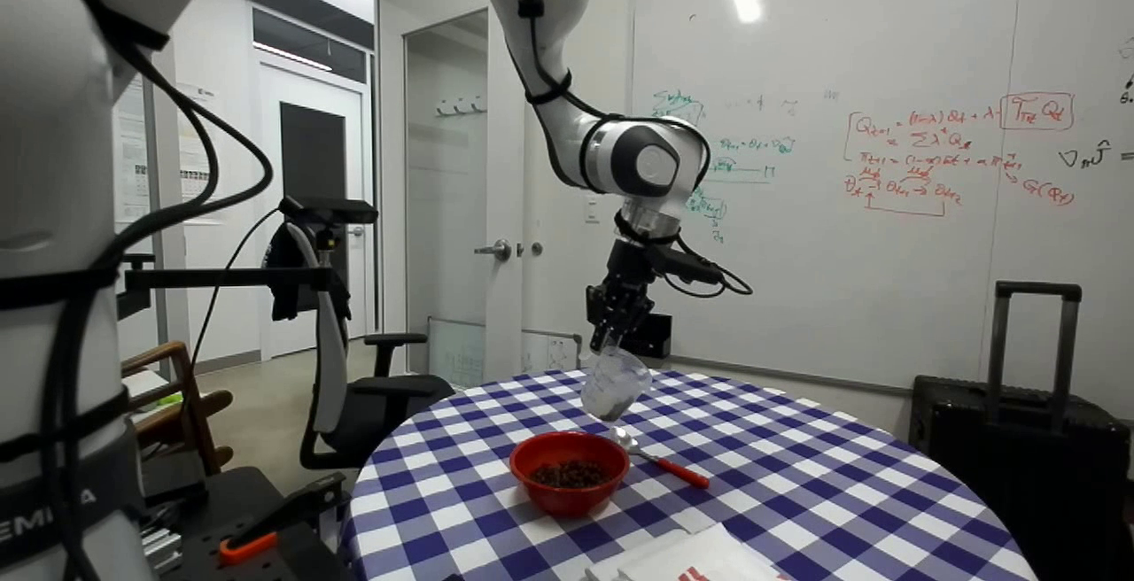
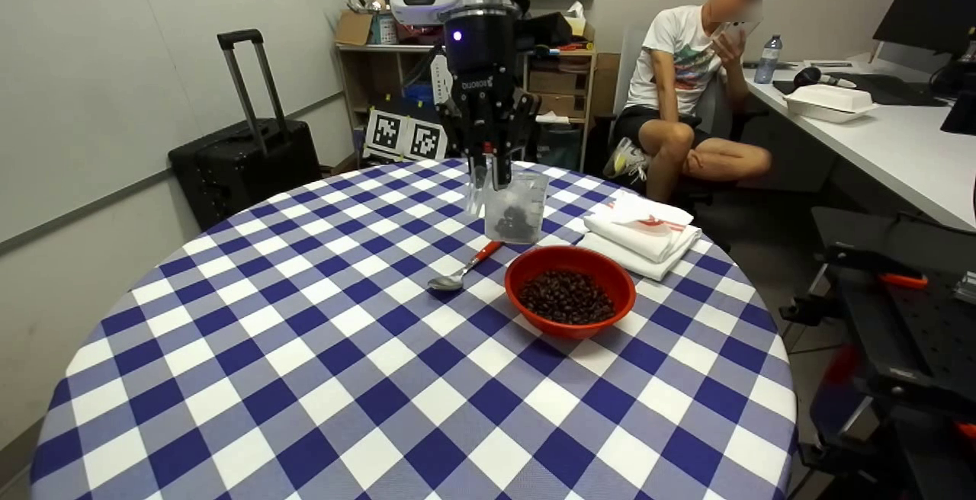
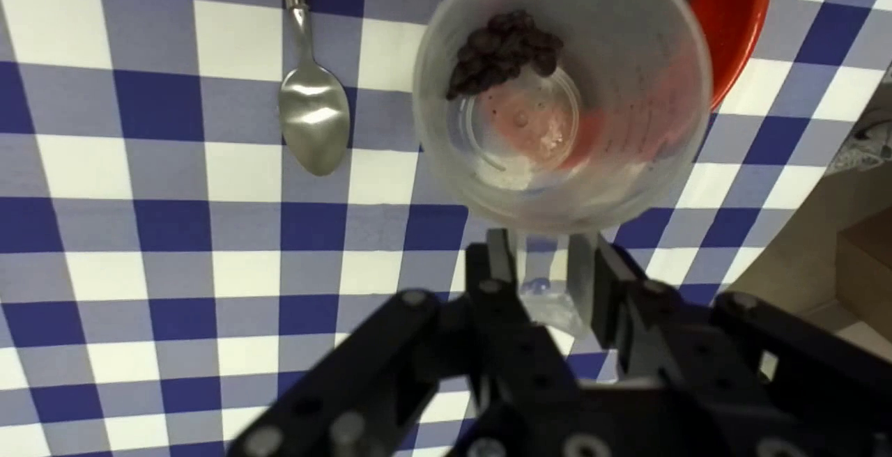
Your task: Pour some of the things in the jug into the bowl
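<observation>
The clear jug [image 1: 615, 386] hangs in the air above the table, a little tilted, and also shows in an exterior view [image 2: 526, 197]. In the wrist view the jug [image 3: 627, 115] holds a small heap of dark beans [image 3: 505, 53] at one side of its bottom. My gripper [image 3: 545, 255] is shut on the jug's clear handle; the gripper also shows in both exterior views [image 1: 607, 337] [image 2: 490, 172]. The red bowl [image 1: 571, 503] stands on the table close beside and below the jug, with dark beans [image 2: 566, 298] in it. In the wrist view the jug partly hides the bowl [image 3: 735, 32].
A spoon with a red handle [image 1: 682, 472] lies on the table beside the bowl, and it also shows in the wrist view [image 3: 315, 119]. Folded white napkins [image 2: 640, 237] lie near the bowl. The round table has a blue and white checked cloth [image 2: 305, 378]. A person [image 2: 679, 81] sits beyond the table.
</observation>
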Controlling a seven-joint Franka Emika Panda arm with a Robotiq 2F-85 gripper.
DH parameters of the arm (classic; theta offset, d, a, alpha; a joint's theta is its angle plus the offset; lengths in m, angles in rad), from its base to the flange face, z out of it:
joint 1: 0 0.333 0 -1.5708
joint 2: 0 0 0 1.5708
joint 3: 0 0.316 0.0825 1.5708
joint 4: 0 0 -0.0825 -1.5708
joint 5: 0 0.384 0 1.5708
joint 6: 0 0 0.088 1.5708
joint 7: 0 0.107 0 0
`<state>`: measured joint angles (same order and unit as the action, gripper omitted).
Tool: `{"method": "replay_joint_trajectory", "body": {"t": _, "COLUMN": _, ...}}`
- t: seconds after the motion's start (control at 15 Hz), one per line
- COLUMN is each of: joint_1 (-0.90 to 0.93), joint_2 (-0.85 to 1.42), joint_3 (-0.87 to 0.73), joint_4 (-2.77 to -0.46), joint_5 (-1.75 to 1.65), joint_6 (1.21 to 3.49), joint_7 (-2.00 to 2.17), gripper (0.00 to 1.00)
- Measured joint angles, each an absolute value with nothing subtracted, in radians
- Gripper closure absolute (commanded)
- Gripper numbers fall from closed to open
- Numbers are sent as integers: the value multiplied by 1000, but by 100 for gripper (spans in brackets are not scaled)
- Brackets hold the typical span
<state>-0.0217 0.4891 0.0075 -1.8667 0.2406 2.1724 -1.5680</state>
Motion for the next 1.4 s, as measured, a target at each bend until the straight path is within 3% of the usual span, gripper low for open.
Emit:
{"method": "replay_joint_trajectory", "body": {"t": 0.67, "joint_1": 88, "joint_2": 460, "joint_3": 85, "joint_4": -1924, "joint_5": -76, "joint_6": 2298, "joint_7": -1268, "gripper": 93}}
{"method": "replay_joint_trajectory", "body": {"t": 1.4, "joint_1": 125, "joint_2": 519, "joint_3": 143, "joint_4": -1890, "joint_5": -162, "joint_6": 2300, "joint_7": -1165, "gripper": 93}}
